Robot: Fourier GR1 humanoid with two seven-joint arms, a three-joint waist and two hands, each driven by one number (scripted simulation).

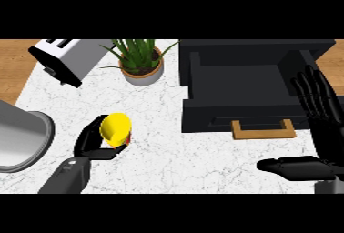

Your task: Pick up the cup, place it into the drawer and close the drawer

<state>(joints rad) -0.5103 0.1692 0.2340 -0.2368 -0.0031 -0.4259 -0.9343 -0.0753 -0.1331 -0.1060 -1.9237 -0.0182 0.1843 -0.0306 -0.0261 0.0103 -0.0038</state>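
A yellow cup with a red band near its lower edge is held above the white marble counter at the lower left. My left hand is curled round it from the left and below. The black drawer stands pulled out at the upper right, its inside bare, with a wooden handle on its front. My right hand stays open with fingers up at the right edge, beside the drawer's right side, thumb stretched to the left.
A white toaster sits at the back left. A potted green plant stands between it and the drawer. A large grey metal pot lies at the left edge.
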